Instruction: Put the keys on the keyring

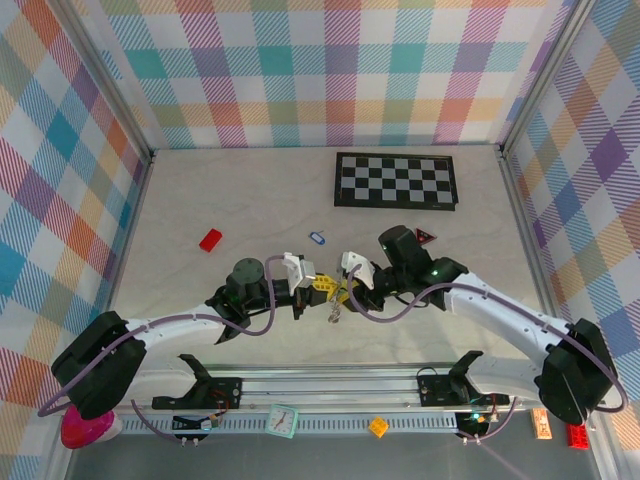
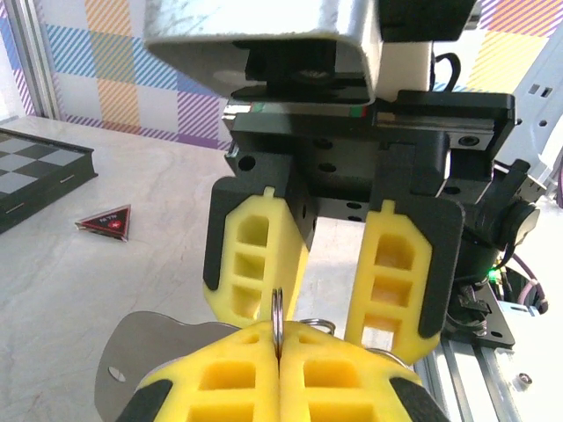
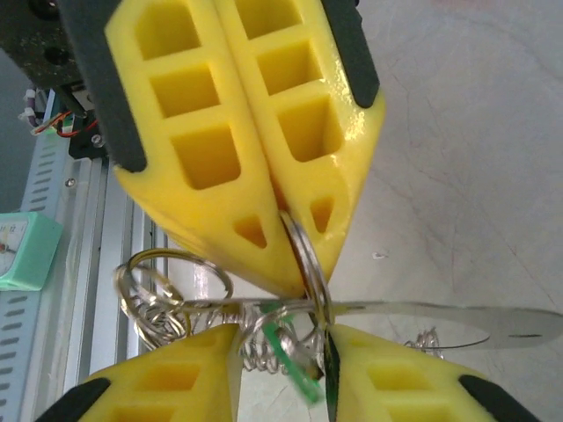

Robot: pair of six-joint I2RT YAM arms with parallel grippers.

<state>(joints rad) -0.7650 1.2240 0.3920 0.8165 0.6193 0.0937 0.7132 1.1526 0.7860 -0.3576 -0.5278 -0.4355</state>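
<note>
Clamped left gripper (image 2: pixel 278 352), yellow-padded, pinches the thin silvery metal keyring (image 2: pixel 276 309); right gripper (image 3: pixel 283 336) stands with jaws apart, small green key (image 3: pixel 295 365) hanging between them.

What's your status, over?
Left claw shut on keyring. Right claw open, facing it. Green key at keyring; blue key loose on table. Nothing obstructing.

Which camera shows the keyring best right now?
Right wrist. The keyring is close there: its ring is pinched by the left gripper, with wire coils and the green key next to it. The left wrist view shows one thin edge of the ring between shut fingers; in the top view it is a tiny glint.
</note>
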